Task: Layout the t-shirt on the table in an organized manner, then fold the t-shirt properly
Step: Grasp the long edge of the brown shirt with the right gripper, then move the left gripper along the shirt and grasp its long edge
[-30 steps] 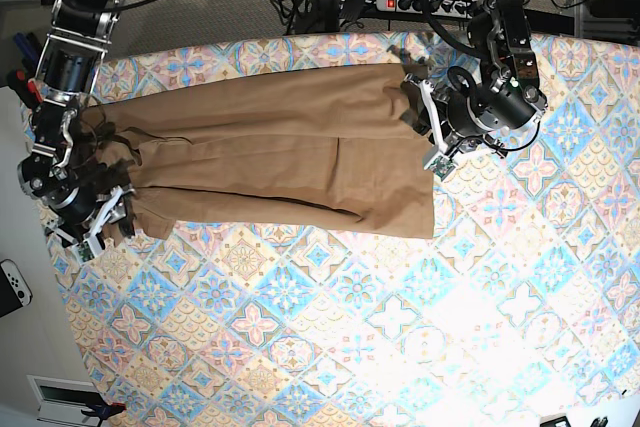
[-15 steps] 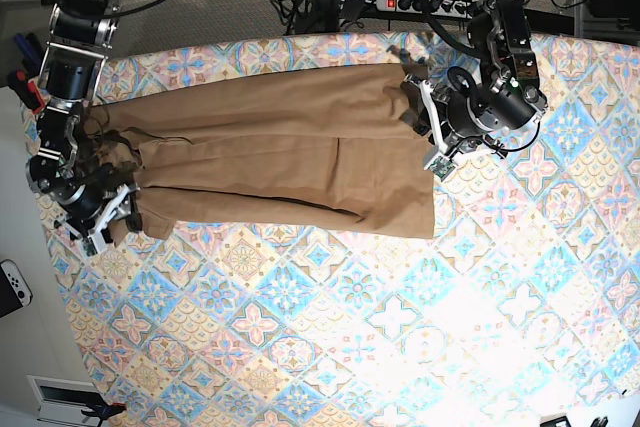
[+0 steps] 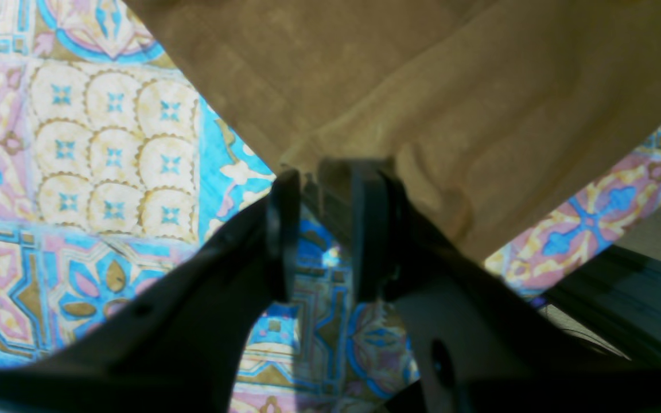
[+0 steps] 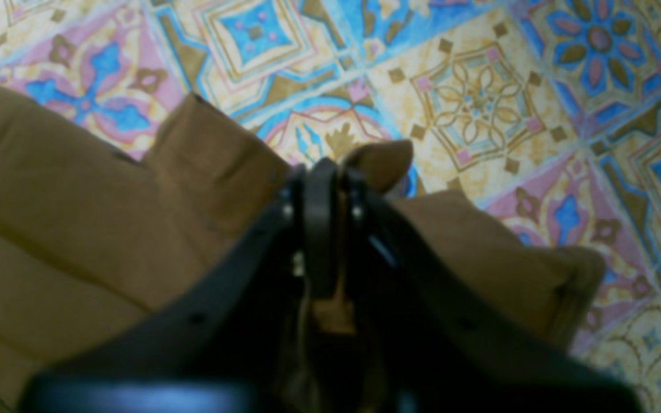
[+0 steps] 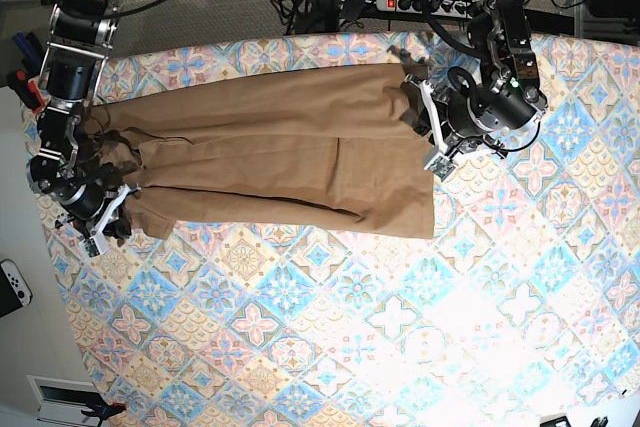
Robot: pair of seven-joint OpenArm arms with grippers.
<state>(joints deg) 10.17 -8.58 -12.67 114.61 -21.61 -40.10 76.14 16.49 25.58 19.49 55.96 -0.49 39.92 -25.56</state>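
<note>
The t-shirt [image 5: 280,152] lies folded lengthwise across the far half of the table [image 5: 350,327]; right gripper [image 4: 322,172] has its jaws pressed together on a bunched corner at one end; left gripper [image 3: 322,229] sits at the opposite end's edge, jaws slightly apart, cloth just beyond the tips.

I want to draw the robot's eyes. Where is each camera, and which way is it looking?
Base: high above, looking straight down at the tan-brown cloth t-shirt on the pastel tile-patterned table; both arms show.
Left wrist: on the left arm, looking along the black left gripper, slightly parted at the shirt's edge.
Right wrist: on the right arm, looking along the right gripper, shut on a shirt fold.
Shared: all see the shirt and table; the base also shows the left gripper and right gripper.
</note>
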